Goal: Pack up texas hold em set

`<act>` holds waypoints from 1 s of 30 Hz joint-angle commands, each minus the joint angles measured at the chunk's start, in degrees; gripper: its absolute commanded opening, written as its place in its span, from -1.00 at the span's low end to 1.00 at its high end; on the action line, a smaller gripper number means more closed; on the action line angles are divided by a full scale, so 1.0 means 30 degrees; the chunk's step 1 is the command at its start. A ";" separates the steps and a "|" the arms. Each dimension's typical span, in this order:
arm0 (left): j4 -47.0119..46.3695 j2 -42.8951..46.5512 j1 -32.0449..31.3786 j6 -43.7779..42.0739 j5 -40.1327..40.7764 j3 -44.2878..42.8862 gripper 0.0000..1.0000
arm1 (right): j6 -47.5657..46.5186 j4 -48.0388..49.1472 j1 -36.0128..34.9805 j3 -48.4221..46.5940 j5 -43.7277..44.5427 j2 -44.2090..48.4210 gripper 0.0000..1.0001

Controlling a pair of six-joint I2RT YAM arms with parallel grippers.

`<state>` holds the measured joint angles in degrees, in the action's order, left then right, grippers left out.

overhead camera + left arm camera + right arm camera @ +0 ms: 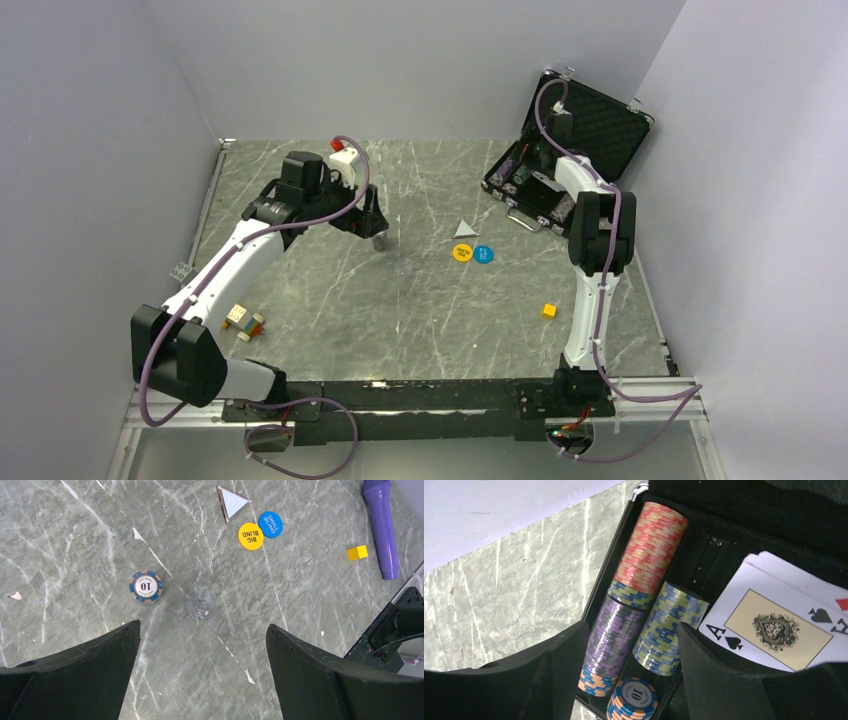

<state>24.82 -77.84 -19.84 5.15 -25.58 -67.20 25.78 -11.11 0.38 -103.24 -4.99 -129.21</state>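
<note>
The left gripper (202, 627) is spread wide above the small chip stack (145, 586) (left of centre in its view); it could be toppled by an off-centre closure. The right gripper (631, 625) is opened, empty, over chip rows (651, 545) in the briefcase (600, 120), upper right overhead.

My top camera overlooks the whole grey marbled table (400, 320) from high behind, sharing its round yellow disc (250, 536) and round blue disc (270, 524) with the down-facing left wrist camera, and the open black foam-lined briefcase (719, 550) with the very near right one.
</note>
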 commanded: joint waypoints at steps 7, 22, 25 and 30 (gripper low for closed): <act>-0.0067 -0.0211 -0.0009 -0.0419 0.0031 -0.0757 0.99 | -0.4055 0.1747 0.0160 -0.2210 -0.1432 -0.0402 0.43; -0.0128 -0.0214 -0.0009 -0.0427 -0.0080 -0.0736 0.99 | -0.4232 0.0213 0.0622 -0.4343 -0.1514 -0.2575 0.49; -0.0121 -0.0214 -0.0009 -0.0412 -0.0115 -0.0741 0.99 | -0.4183 -0.0157 0.0804 -0.4429 -0.1696 -0.2813 0.49; -0.0128 -0.0244 -0.0009 -0.0391 -0.0144 -0.0727 0.99 | -0.4568 -0.0673 0.0872 -0.4147 -0.2960 -0.2857 0.47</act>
<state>24.91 -78.61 -19.84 5.10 -25.58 -67.20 13.43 -12.36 2.61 -113.73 -10.31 -138.02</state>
